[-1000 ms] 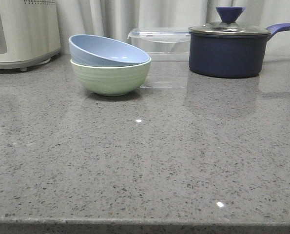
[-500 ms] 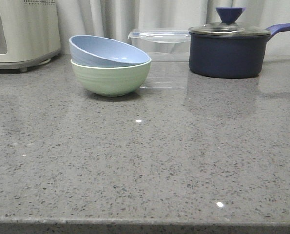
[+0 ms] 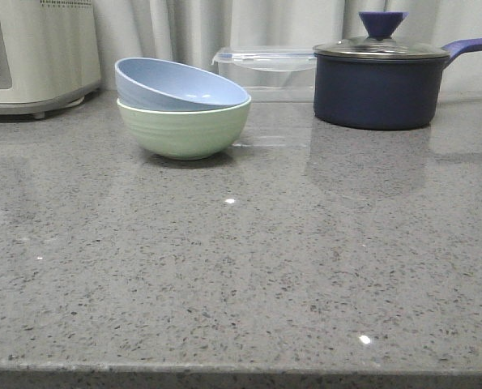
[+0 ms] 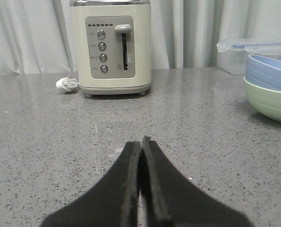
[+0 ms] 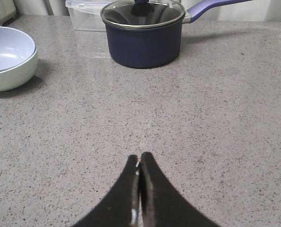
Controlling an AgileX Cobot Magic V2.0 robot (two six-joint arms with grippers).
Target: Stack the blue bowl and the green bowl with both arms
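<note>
The blue bowl (image 3: 176,85) sits tilted inside the green bowl (image 3: 184,130) at the back left of the grey counter. The stack also shows in the left wrist view, blue bowl (image 4: 272,73) over green bowl (image 4: 272,101), and in the right wrist view, blue bowl (image 5: 8,49) in green bowl (image 5: 12,75). My left gripper (image 4: 141,142) is shut and empty, low over the counter, well away from the bowls. My right gripper (image 5: 140,157) is shut and empty, also far from them. Neither arm shows in the front view.
A dark navy lidded saucepan (image 3: 378,81) with a blue handle stands at the back right. A clear lidded container (image 3: 265,69) stands behind the bowls. A cream toaster (image 3: 34,53) stands at the back left, with its plug (image 4: 66,84) on the counter.
</note>
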